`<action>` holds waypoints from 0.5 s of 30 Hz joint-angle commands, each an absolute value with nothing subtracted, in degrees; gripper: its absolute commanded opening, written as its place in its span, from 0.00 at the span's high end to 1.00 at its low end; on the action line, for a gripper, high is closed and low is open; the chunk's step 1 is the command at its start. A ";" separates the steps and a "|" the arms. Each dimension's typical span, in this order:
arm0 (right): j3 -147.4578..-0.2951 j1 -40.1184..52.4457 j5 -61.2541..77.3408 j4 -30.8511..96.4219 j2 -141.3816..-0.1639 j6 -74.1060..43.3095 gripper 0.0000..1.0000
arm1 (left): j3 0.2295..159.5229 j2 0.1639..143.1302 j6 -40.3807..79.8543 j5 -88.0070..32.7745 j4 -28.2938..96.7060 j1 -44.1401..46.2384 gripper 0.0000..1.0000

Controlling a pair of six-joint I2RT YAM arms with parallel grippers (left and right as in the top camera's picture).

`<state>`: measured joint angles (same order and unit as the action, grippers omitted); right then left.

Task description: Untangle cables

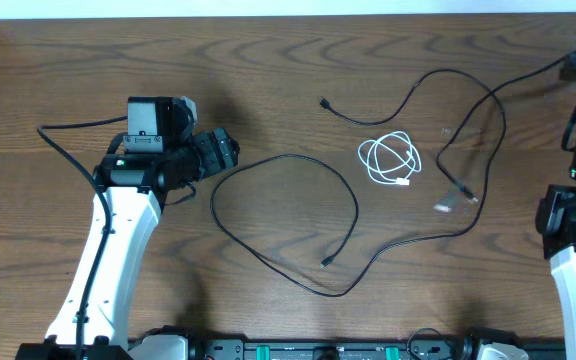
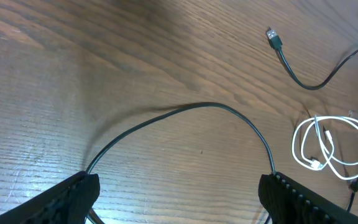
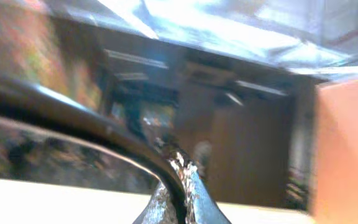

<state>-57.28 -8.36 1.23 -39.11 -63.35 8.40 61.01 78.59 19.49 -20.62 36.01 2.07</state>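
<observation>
Left wrist: black cable [image 2: 204, 104] arcs ahead, between wide-spread left jaws

The tabletop [image 1: 268, 80] is dark brown with wavy wood grain; the long cable [image 1: 354, 200] is black, the coiled cable [image 1: 388, 160] plain white.

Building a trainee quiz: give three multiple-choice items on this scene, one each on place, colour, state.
1. From overhead, the small coiled cable lies: A inside the long black cable's big loop; B right of that loop; C left of it.
2. That coil is: A white; B red; C blue.
3. The left gripper is: A shut on the black cable; B shut on the coil; C open.
B, it sits outside the loop; A, plainly white; C, its fingers stand wide apart.
</observation>
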 commanded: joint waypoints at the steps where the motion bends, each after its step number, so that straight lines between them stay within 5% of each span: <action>1: -58.50 -10.92 -5.58 -36.71 -63.29 14.63 0.99 | 62.11 78.35 19.18 -19.81 36.23 2.04 0.13; 15: -58.52 -32.80 -10.20 -31.07 -67.31 29.08 0.99 | 62.11 78.35 19.18 -19.81 36.23 2.04 0.13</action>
<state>-57.30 -27.64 -7.42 -30.98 -67.07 23.35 61.01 78.59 19.49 -20.62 36.03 2.07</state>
